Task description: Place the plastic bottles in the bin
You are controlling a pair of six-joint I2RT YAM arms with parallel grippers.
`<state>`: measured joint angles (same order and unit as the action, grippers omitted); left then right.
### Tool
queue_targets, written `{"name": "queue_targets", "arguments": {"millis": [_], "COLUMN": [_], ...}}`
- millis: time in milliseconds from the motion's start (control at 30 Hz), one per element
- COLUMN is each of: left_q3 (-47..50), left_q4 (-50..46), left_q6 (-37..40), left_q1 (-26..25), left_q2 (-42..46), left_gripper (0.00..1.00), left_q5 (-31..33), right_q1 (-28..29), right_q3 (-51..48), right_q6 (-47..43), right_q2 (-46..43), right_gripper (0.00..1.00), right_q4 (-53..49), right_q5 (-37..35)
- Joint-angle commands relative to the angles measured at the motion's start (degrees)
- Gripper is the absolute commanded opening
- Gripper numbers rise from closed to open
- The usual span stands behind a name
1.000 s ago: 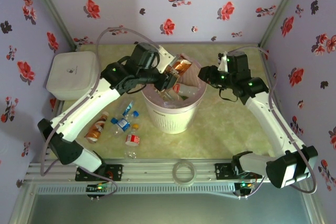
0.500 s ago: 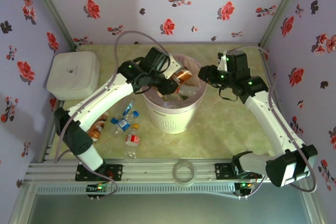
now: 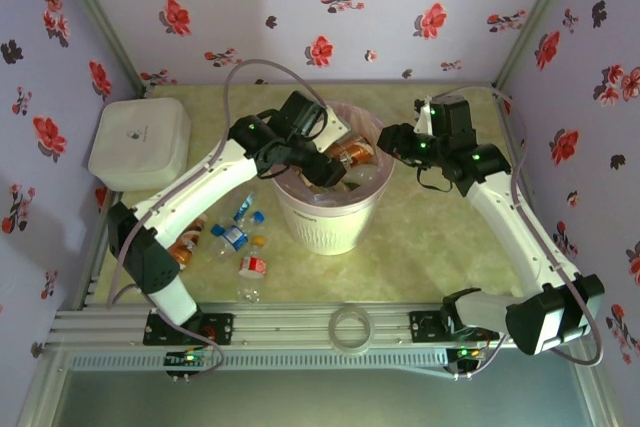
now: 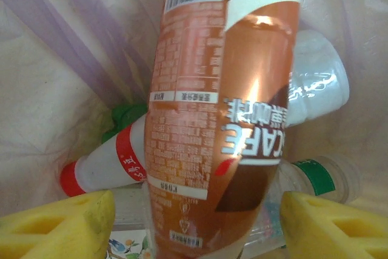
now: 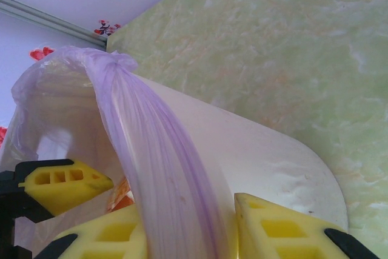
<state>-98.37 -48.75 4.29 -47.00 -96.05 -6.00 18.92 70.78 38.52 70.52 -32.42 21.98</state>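
Inside the bin [image 3: 330, 229], centre-far | orange-brown bottle [image 4: 224, 107] between left gripper [image 4: 197, 222] fingers, spread wide, apparently released | right gripper [image 5: 188, 228] pinching liner [image 5: 159, 150] at right rim | several binned bottles [image 4: 103, 171] beneath; about five loose bottles [image 3: 232, 237] on table [image 3: 430, 247], near-left, left to do

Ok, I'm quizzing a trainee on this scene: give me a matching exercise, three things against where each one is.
1 orange-brown bottle
2 white box
3 bag liner

A far-left corner of the table
B between the right pincer's fingers
C at the bin's mouth, between the left pincer's fingers

Pairs: 1-C, 2-A, 3-B
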Motion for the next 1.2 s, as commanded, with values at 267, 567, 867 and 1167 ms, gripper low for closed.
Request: {"name": "queue_targets", "arguments": {"millis": [267, 567, 867, 1167], "left_q3": [-8.97, -4.14, 14.65, 34.16], "left_q4": [2.16, 1.87, -0.02, 3.95], "left_q6": [-0.75, -3.22, -13.81, -18.78], "left_q1": [-0.37, 2.8, 25.89, 27.8], "left_q2": [6.84, 21.0, 30.21, 29.25], "left_gripper": [0.82, 0.82, 0.81, 0.83], "left_q5": [1.51, 11.22, 12.29, 16.79], "right_q1": [0.24, 0.26, 0.29, 0.31], "right_q3": [2.09, 3.13, 3.07, 3.74], "right_q6": [-0.24, -1.06, -1.1, -1.41], "right_q2": [0.88, 1.8, 1.6, 2.24], "right_gripper": [0.32, 0.32, 0.32, 0.33], "right_q4": [-1.09, -1.77, -1.41, -1.69], "right_q5": [-0.64, -0.23, -0.31, -0.02]}}
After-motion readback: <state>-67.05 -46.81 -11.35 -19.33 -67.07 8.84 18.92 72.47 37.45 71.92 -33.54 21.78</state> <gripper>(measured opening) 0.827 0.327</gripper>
